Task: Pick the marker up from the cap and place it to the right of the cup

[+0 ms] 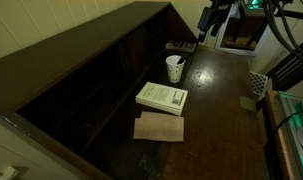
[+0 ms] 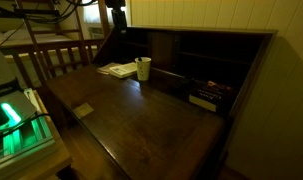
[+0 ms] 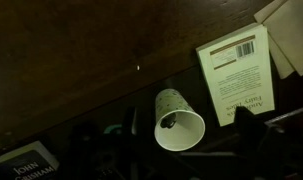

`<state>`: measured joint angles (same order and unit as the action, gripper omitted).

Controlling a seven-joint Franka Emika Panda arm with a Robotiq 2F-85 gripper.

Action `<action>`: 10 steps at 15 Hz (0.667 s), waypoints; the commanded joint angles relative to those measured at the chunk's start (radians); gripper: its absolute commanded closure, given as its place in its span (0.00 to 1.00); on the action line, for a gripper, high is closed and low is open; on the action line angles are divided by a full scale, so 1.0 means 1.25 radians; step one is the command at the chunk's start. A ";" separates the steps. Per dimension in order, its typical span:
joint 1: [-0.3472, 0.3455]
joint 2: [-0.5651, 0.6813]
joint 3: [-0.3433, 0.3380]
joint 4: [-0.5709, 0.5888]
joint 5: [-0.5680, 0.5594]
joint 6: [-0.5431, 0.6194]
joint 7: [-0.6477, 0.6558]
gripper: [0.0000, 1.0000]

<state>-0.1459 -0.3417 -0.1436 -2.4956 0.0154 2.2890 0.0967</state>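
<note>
The small white cup [image 1: 175, 69] stands upright on the dark wooden desk, also in the other exterior view [image 2: 143, 69]. In the wrist view I look down into the cup [image 3: 177, 105]. A dark end of the marker [image 3: 167, 123] shows inside it; the rest is hidden. It sticks slightly above the rim in an exterior view [image 1: 179, 60]. My gripper [image 3: 188, 142] is open and empty, high above the cup, with its dark fingers on either side of it in the wrist view. It also shows in both exterior views [image 1: 213, 20] [image 2: 118, 14].
A white book [image 1: 162, 97] [image 3: 239, 72] lies next to the cup, with a flat tan cardboard piece [image 1: 158, 127] beyond it. Dark books [image 2: 209, 95] [image 3: 26, 160] lie in the desk's back compartment. A slanted desk wall [image 1: 81, 70] rises along one side.
</note>
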 commanded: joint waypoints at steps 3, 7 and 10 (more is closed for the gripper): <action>-0.017 0.092 0.000 0.041 0.012 0.053 0.043 0.00; -0.014 0.128 -0.009 0.047 0.048 0.098 0.057 0.00; -0.012 0.158 -0.018 0.045 0.084 0.143 0.047 0.00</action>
<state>-0.1599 -0.1930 -0.1580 -2.4558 0.0672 2.4151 0.1552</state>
